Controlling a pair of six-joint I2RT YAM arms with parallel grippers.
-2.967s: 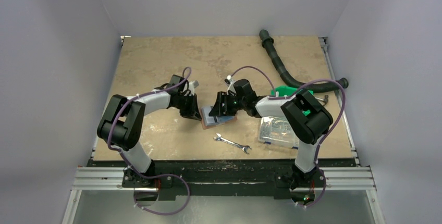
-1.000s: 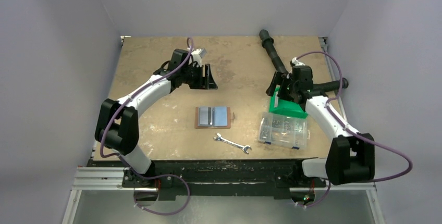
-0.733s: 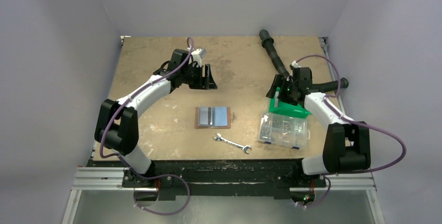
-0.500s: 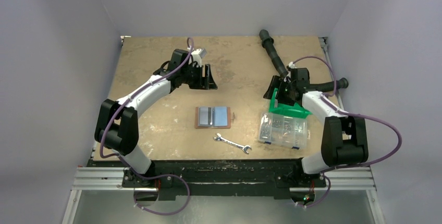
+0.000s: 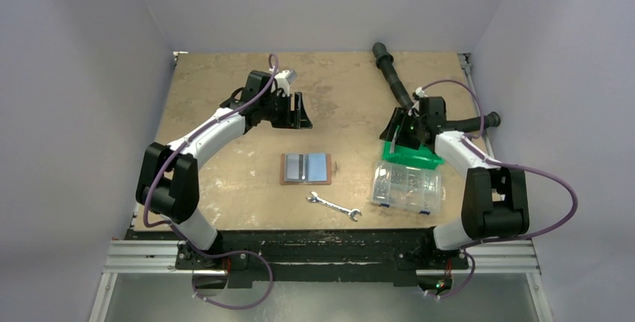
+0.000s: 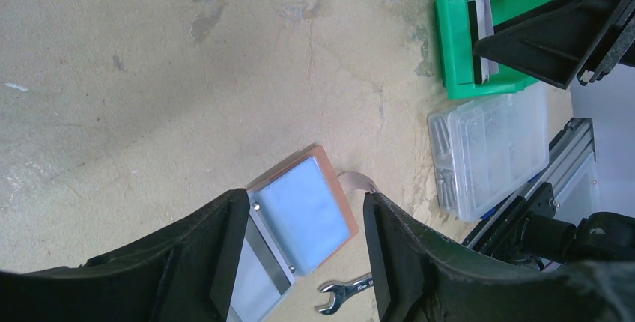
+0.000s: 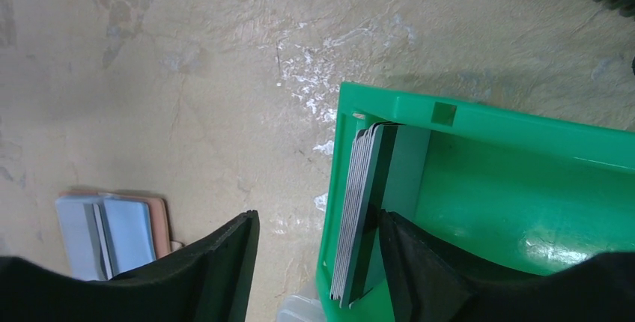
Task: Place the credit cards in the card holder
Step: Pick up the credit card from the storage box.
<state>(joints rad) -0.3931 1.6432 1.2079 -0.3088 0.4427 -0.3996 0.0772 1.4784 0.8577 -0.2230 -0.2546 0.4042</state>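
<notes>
On the table (image 5: 225, 82), the green bin (image 7: 524, 187) holds credit cards (image 7: 359, 210) stacked on edge against 1 wall; the right gripper (image 7: 316, 221) straddles wall and stack, jaws wide, gripping nothing. The card holder (image 5: 305, 168) lies open mid-table, well apart, and the left gripper (image 6: 305, 198) hangs open and empty. Closing now could pinch the wall with several cards, dragging the bin or spilling the stack.

Green bin (image 5: 413, 159), clear box (image 5: 408, 188), wrench (image 5: 334, 207), hose (image 5: 397, 87)
</notes>
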